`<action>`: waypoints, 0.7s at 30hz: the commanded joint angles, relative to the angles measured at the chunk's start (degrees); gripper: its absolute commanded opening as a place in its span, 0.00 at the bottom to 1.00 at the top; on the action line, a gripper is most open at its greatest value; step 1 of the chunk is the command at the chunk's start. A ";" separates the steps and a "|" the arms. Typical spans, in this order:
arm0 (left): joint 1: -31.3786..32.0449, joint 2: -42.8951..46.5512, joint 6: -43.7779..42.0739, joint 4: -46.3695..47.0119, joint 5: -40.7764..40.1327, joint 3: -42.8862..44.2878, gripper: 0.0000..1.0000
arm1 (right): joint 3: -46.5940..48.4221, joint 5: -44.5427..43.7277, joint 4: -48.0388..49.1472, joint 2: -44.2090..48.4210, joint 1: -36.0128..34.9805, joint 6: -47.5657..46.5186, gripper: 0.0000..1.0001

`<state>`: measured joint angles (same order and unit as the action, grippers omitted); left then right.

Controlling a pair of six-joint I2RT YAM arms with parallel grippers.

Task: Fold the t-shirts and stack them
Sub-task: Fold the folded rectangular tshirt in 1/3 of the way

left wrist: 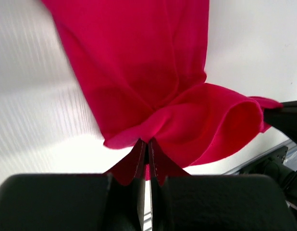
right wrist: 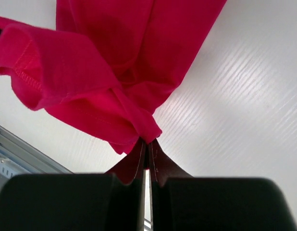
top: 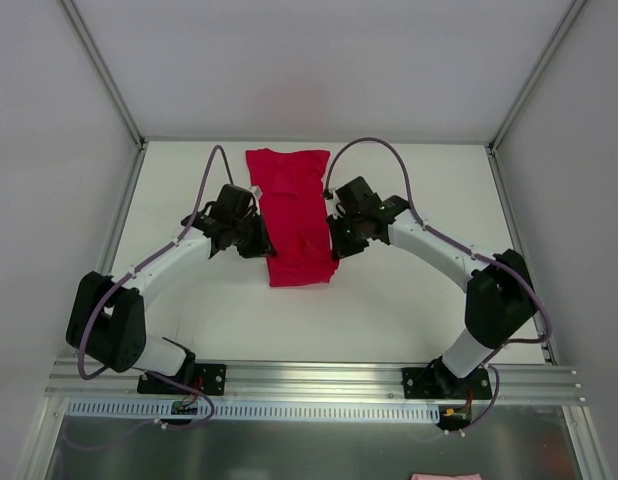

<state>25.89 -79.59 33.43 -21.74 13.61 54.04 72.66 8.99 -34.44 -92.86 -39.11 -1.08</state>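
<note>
White worktop (top: 189,310) with white walls (top: 319,70) round it and a metal rail (top: 309,378) along the near edge.

Between the two grippers, on the worktop: one red t-shirt (top: 292,215), folded into a long thin strip. Runs from a little nearer than the grippers to well past them, toward the back wall.

Left gripper (top: 260,243), right at the left side of the strip, near its close end. Clenched tight, pinching a bit of the red cloth. In the left wrist view, left gripper (left wrist: 147,144) with its dark fingers pressed together and cloth bunched right at the tips. Just to the right of the tips, a soft puffy loop of t-shirt (left wrist: 220,120). Up ahead and to the left, more red cloth lying flat.

Right gripper (top: 337,238), right at the other side of the strip, straight across from the left one. Clenched too, holding the cloth. In the right wrist view, right gripper (right wrist: 147,144) squeezing a twisted bit of t-shirt (right wrist: 105,72). To the left of the tips, a stitched edge curled over. To the right of the tips, bare worktop.
</note>
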 commanded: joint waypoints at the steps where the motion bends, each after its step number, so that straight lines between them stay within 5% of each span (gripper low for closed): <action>1: -1.80 -3.72 -4.60 0.64 1.69 6.15 0.00 | 5.73 1.55 -0.28 -2.93 0.88 -3.13 0.01; 13: -3.92 -10.58 -7.59 -0.76 3.62 13.19 0.00 | 29.79 3.57 -3.09 -19.19 6.07 -6.21 0.01; 21: -5.58 -14.01 -9.17 -1.56 2.92 15.22 0.00 | 33.42 4.28 -3.62 -23.59 6.86 -6.48 0.01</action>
<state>21.17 -92.40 26.52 -22.81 16.19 67.48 103.59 12.32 -36.99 -116.20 -32.38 -6.42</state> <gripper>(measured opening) 0.011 0.028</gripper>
